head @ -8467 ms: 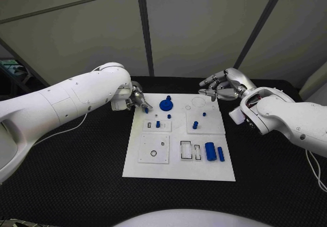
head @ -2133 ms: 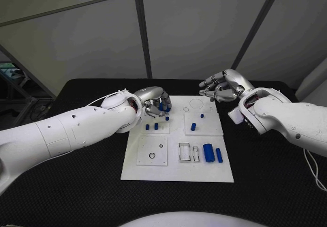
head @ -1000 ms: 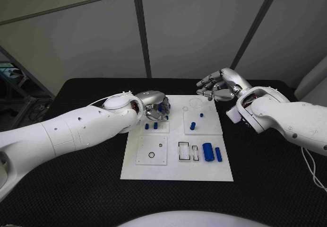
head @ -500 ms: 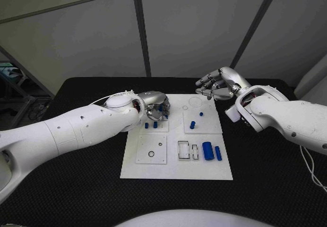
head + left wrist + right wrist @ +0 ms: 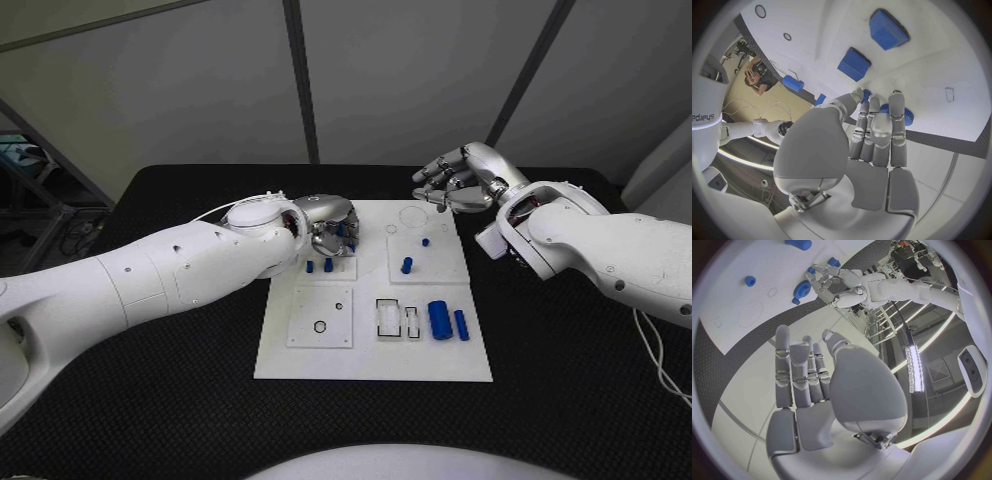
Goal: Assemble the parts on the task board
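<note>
Lying nearest the robot on the white rectangular task board, well short of both hands, the two blue cylinders are sitting beside empty rectangular slots, probably waiting their turn. Further up, the short blue pegs are standing just under the left hand, and another blue peg is standing between the two hands. The left hand is curling its fingers over the blue toothed round gear, seemingly holding a smaller blue gear at the fingertips, likely to seat it on the board; the grip itself is partly hidden. Farthest off, the right hand is hovering beyond the board's far corner, fingers loosely curled and holding nothing, likely parked clear of the working hand.
</note>
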